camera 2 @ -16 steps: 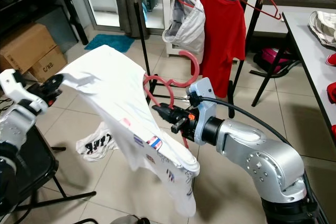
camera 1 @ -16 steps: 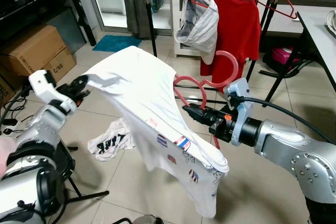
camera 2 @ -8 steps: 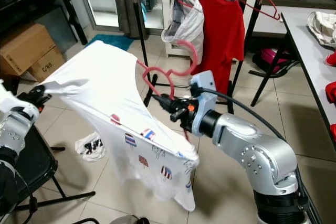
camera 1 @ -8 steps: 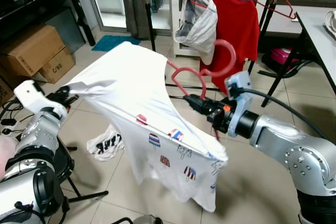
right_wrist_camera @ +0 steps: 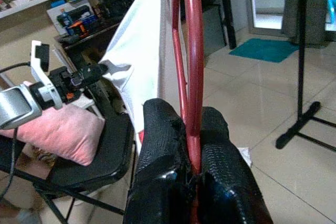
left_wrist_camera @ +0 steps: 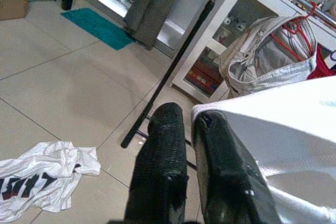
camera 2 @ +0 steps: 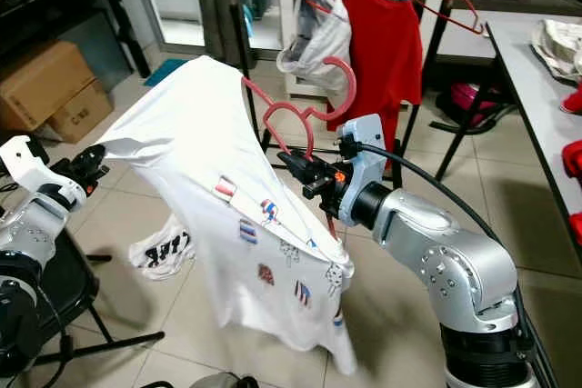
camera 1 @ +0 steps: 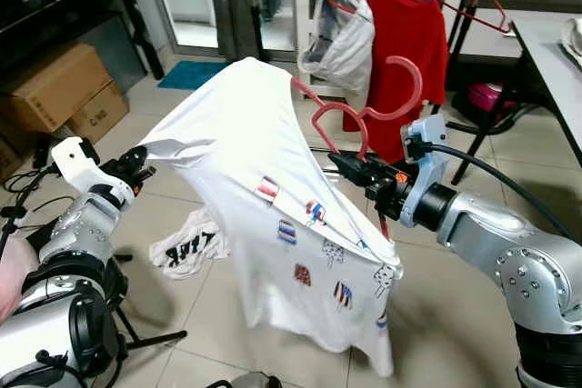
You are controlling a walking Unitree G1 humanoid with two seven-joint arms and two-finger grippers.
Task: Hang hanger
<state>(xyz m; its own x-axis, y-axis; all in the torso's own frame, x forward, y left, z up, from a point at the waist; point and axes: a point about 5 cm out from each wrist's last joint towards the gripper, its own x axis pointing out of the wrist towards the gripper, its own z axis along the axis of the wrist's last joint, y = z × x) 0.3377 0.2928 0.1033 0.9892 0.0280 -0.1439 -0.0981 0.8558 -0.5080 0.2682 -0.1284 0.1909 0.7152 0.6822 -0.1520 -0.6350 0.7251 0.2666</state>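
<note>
Carrying the shirted hanger toward the rack

My right end effector [camera 1: 350, 167] is clamping the red hanger [camera 1: 355, 114], left end effector [camera 1: 141, 163] pinching the white shirt [camera 1: 264, 179]; hooking onto the rack [camera 2: 436, 15] remains.

Pale tiled floor [camera 1: 455, 315], crumpled white printed garment [camera 1: 186, 247], teal mat [camera 1: 195, 73], cardboard boxes [camera 1: 64, 88]

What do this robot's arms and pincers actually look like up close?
Both arms are rounded silver metal shells with black joints. The right arm has bolt circles on its elbow, a pale blue-grey camera housing at the wrist, small orange marks and a black cable looping back. The left arm carries a white wrist block. The right pincer and left pincer each have two long, textured black fingers.
</note>
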